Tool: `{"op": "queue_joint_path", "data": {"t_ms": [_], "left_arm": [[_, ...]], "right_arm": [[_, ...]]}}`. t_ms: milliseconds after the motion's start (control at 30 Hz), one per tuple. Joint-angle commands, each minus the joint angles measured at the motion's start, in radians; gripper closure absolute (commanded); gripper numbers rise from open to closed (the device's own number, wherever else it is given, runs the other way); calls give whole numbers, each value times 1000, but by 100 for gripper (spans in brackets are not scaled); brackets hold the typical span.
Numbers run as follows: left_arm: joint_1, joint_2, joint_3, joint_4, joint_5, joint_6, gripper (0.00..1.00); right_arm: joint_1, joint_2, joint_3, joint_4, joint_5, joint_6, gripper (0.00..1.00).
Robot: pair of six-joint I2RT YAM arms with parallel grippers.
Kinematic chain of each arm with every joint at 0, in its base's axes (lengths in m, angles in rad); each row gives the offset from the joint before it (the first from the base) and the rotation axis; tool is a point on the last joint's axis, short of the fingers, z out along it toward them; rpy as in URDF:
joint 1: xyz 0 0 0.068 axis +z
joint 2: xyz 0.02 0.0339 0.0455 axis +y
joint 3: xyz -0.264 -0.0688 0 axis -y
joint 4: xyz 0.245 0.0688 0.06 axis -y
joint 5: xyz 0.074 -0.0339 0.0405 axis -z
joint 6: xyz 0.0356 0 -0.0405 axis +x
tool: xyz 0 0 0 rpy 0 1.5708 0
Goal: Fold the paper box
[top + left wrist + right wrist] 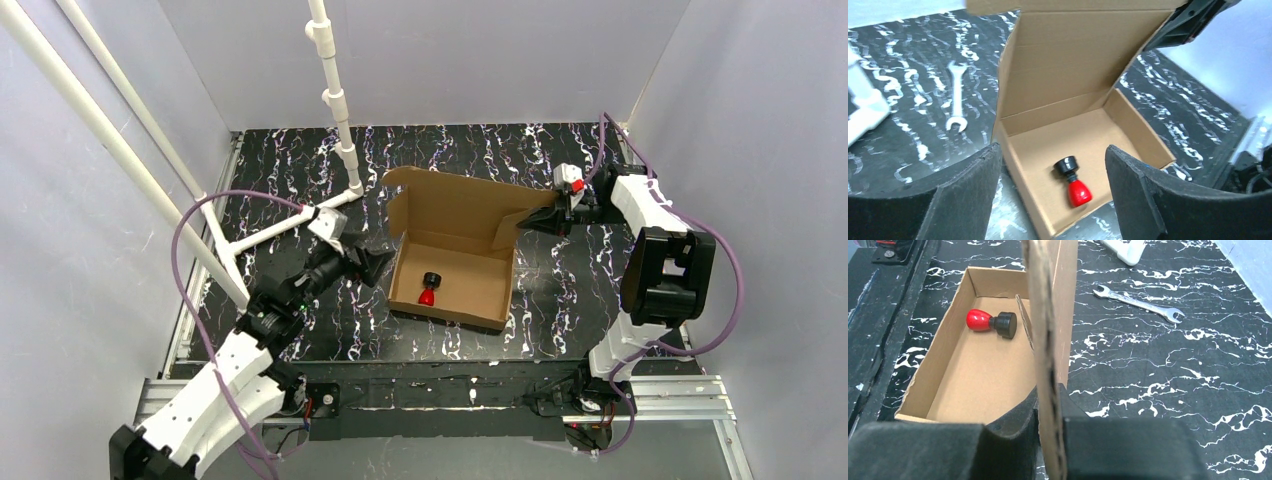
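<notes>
The paper box [455, 250] sits mid-table as an open brown cardboard tray with its lid [1063, 65] standing upright at the back. A small red and black knob [428, 290] lies on its floor. My left gripper [378, 268] hovers just outside the box's left wall, open and holding nothing; in the left wrist view its fingers [968, 195] frame the tray and the knob [1074, 182]. My right gripper [532, 222] is shut on the lid's right edge; in the right wrist view the cardboard edge [1045, 315] runs down between the closed jaws of the right gripper [1049, 392].
A silver wrench [1138, 301] lies on the black marbled table behind the lid, also seen as the wrench [955, 100] from the left. A white pipe frame [340, 120] stands at the back left. Grey walls enclose the table on three sides.
</notes>
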Motion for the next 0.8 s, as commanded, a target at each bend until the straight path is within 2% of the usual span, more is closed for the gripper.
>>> {"op": "queue_joint_path", "data": {"t_ms": [0,67,133,167,400,567,767], "left_arm": [[10,-106,17,-252,-182,122,32],[11,-114,22,-275,-293,150,48],[11,-85,30,-275,-330,166,71],[11,-61,40,-274,-343,160,76],[11,175,108,-152,-357,190,78],[14,310,160,-21,-262,264,77],[21,394,173,107,-237,257,77]], "right_arm": [[-3,30,20,-191,17,-181,99],[-3,28,22,-192,12,-177,99],[-1,24,24,-191,18,-176,99],[-1,24,23,-190,23,-176,99],[-1,16,13,-192,29,-176,99],[-1,19,10,-192,26,-179,99],[-2,19,3,-192,28,-182,99]]}}
